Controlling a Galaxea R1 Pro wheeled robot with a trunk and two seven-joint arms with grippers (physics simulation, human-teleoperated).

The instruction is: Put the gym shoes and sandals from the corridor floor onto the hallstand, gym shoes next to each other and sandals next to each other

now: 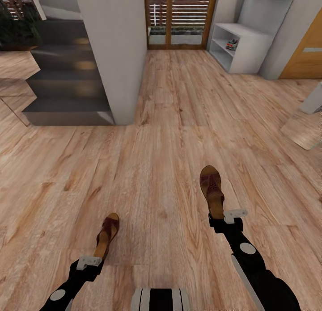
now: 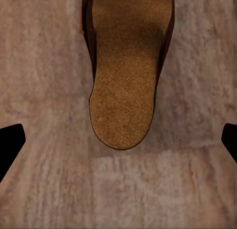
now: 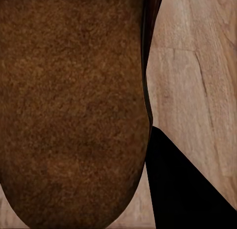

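Your right gripper (image 1: pixel 216 218) clamps the heel of one sandal (image 1: pixel 211 188); your left gripper (image 1: pixel 99 257) is open around the other sandal's heel. The first hangs over the corridor floor (image 1: pixel 170 136) and the other lies on it, with the hallstand (image 1: pixel 243 47) far ahead, a gym shoe (image 1: pixel 231 44) on it.

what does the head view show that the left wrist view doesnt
Head view alone: the hallstand far ahead with a gym shoe on a tier, dark stairs, the right tool with the second sandal. Left wrist view alone: a close look at the tan insole at the heel end, with dark fingertips at the frame edges. Both show the left tool's sandal and the corridor floor.
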